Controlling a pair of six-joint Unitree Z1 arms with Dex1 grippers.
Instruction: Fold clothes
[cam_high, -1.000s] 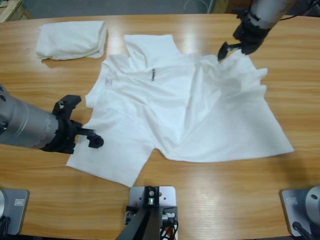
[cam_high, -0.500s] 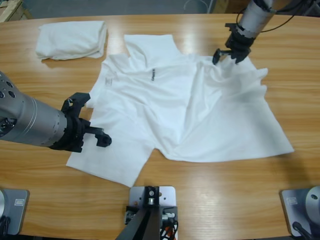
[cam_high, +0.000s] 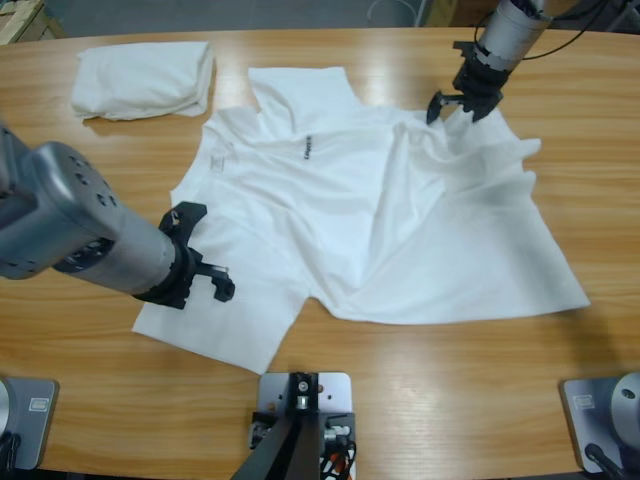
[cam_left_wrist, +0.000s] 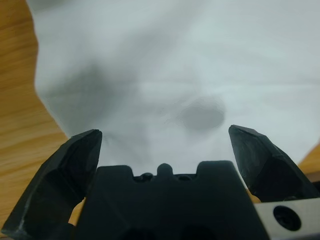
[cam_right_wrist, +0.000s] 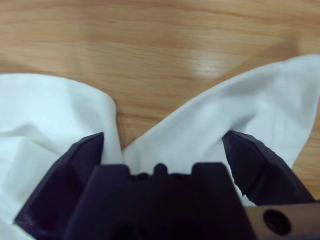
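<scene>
Your bench (cam_high: 420, 390) holds:
- Spread T-shirt (cam_high: 380, 220), centre, rumpled, lettering on chest.
- Folded T-shirt (cam_high: 145, 78), 10 o'clock.
- Left hand (cam_high: 205, 255), 8 o'clock, jaws wide apart over sleeve, empty.
- Right hand (cam_high: 458, 104), 1 o'clock, jaws spread over hem, gripping nothing.

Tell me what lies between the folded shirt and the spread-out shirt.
Only bare wooden table separates the folded shirt from the spread-out shirt, seen in the high view.
</scene>
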